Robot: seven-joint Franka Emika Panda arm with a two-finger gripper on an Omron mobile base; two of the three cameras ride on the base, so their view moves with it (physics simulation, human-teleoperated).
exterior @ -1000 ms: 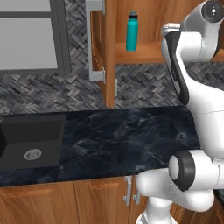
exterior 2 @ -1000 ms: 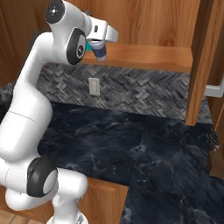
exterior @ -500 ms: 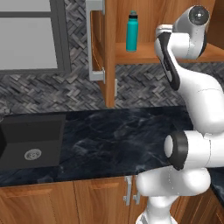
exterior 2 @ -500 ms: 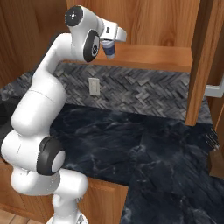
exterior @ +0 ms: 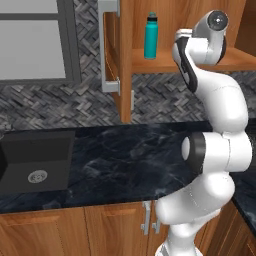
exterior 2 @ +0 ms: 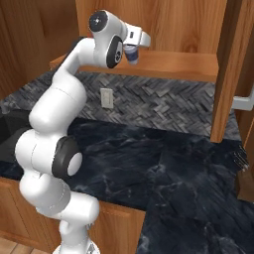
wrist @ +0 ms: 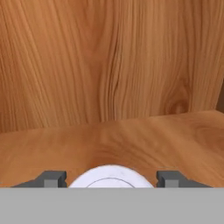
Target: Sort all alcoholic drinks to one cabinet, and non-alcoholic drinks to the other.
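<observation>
Claw point(wrist: 110, 180) is held at the mouth of the open wall cabinet point(exterior 2: 173, 30), its two dark fingers point(wrist: 52, 178) standing fairly wide with the small lidded cup point(exterior 2: 131, 54) gripped between them. In the hand view the cup's pale round lid sits squarely between the fingertips, close against each (actual contact at the pads is cut off by the lower edge, as is all of the cup below the lid). From the right base view the cup is small and half covered by the hand. A dark bluish sleeve can be made out, and it hangs at the front edge of the cabinet's shelf floor point(exterior 2: 183, 67). Whether its base touches the wood cannot be told.

The slim teal bottle point(exterior: 151, 36) stands upright on that same shelf floor, toward the left side of the cabinet, well apart from the cup. In the left base view the arm's upper links cover the middle part of the shelf.

The cabinet interior is plain warm brown wood with visible grain. Its door point(exterior: 125, 60) stands swung open, carrying a long silver bar handle point(exterior: 109, 45). Below runs a grey herringbone tile wall point(exterior: 60, 100) with a pale outlet plate point(exterior 2: 105, 97). The tabletop point(exterior: 125, 160) is black marbled stone, with a dark sink point(exterior: 35, 160) set into its left end. Brown wooden low cabinets point(exterior: 75, 230) run beneath it. A grey-framed window point(exterior: 35, 40) sits above the sink.
</observation>
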